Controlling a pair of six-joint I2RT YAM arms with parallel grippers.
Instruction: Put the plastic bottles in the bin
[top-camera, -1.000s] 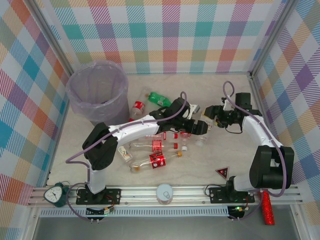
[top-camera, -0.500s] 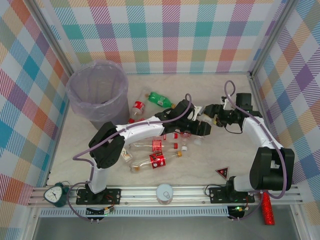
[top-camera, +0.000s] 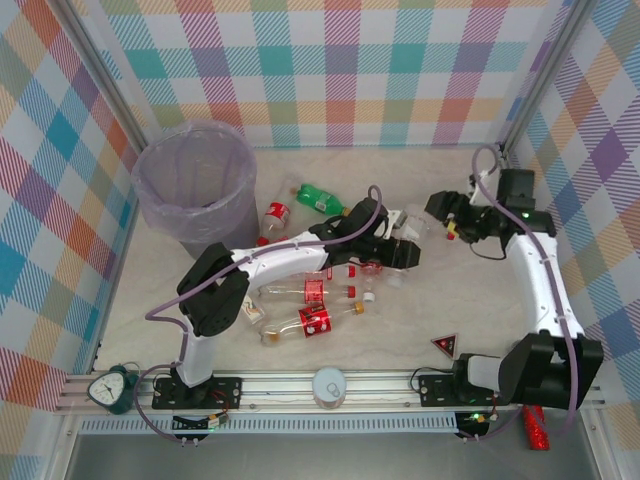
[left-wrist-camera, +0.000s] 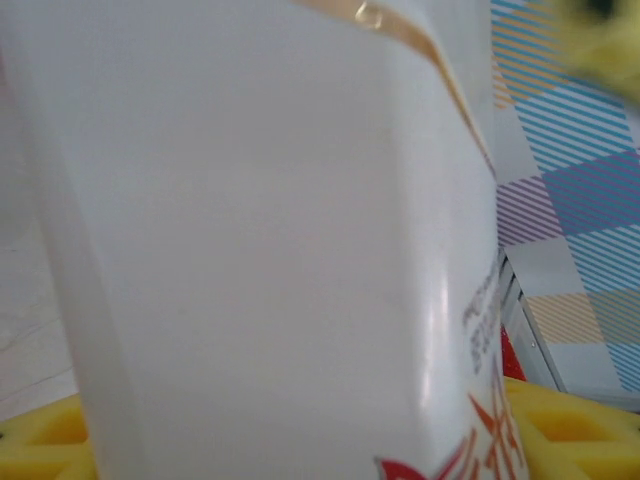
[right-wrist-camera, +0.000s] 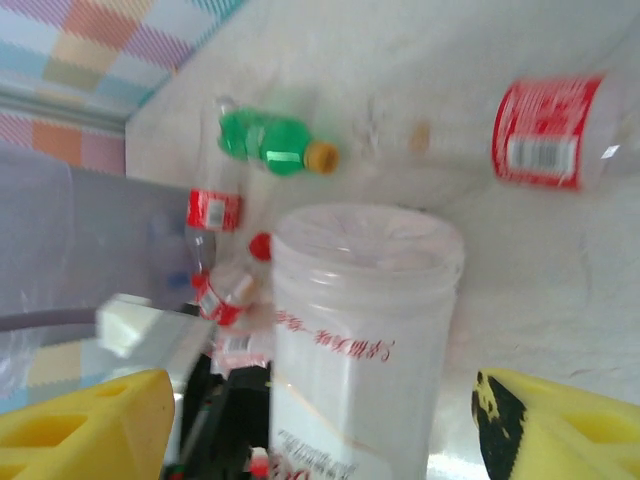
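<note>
held bottle: clear bottle (right-wrist-camera: 360, 330) with red print; off the counter (top-camera: 400, 340), mid-table between the two grippers; its base faces the right wrist camera
left gripper (top-camera: 403, 252): closed round the clear bottle; yellow pads (left-wrist-camera: 570, 440) sit at both lower corners of its wrist view with the bottle body close between them; judged a true hold, since nothing else carries the bottle
right gripper (top-camera: 438, 212): jaws wide; in its wrist view a gap lies on each side of the bottle; no contact; holds nothing
why held so: reads as a hand-over, right to left; the bin stands on the left arm's side and well apart from the right arm, so the left arm is the one to carry the bottle there
bin (top-camera: 215, 225): upright at the far left; bag-lined; well apart from the held bottle
other bottles: green bottle (top-camera: 320, 197) lying near the bin's right side; red-labelled bottles (top-camera: 305, 291) lying under the left arm; all on the counter, not yet binned
change from one second ago: right gripper was close up against the left gripper at the bottle; now drawn back toward the right wall, arm stretched out, jaws wider; left jaws narrower; bottles on the counter unmoved
next step (judgement): swing the left arm to the bin and release above the rim; thin smooth plastic could slip on the way
</note>
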